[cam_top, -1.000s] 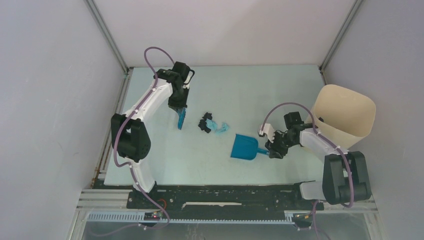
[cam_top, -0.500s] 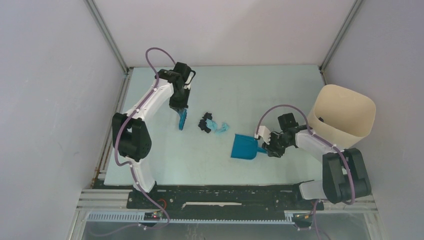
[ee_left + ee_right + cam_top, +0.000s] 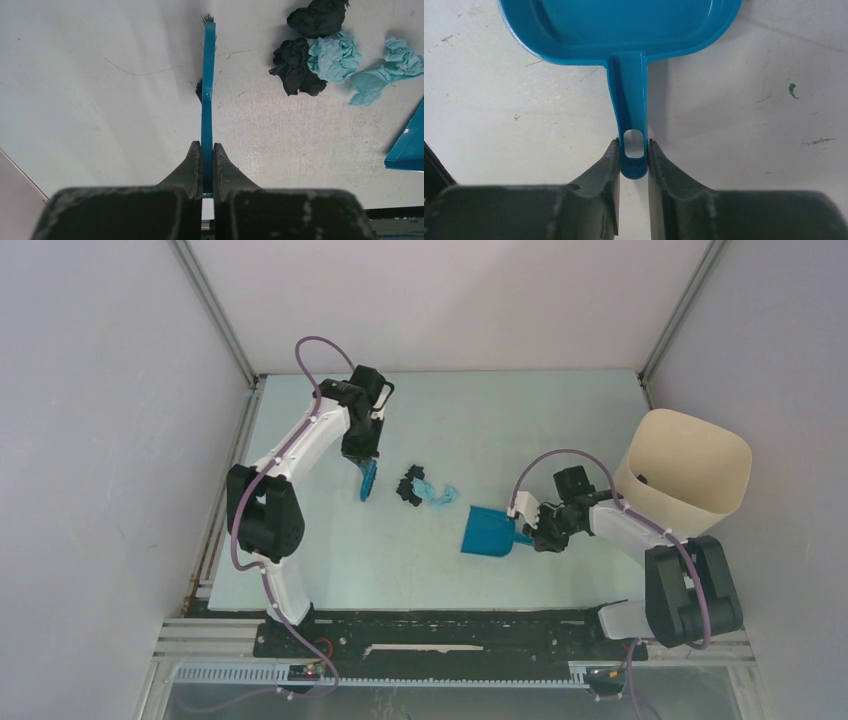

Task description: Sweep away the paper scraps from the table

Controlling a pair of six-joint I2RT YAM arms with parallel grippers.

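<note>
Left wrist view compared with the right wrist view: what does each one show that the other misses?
Only the left wrist view shows the left gripper clamped on the blue hand brush, seen edge-on, and the paper scraps, black and light blue lumps lying apart from the brush. Only the right wrist view shows the right gripper closed on the handle of the dustpan, its hanging hole between the fingers. Both show the pale table and the dustpan, though the left wrist view catches just one corner at its edge.

The pale green table carries clustered paper scraps near a blue dustpan
</note>
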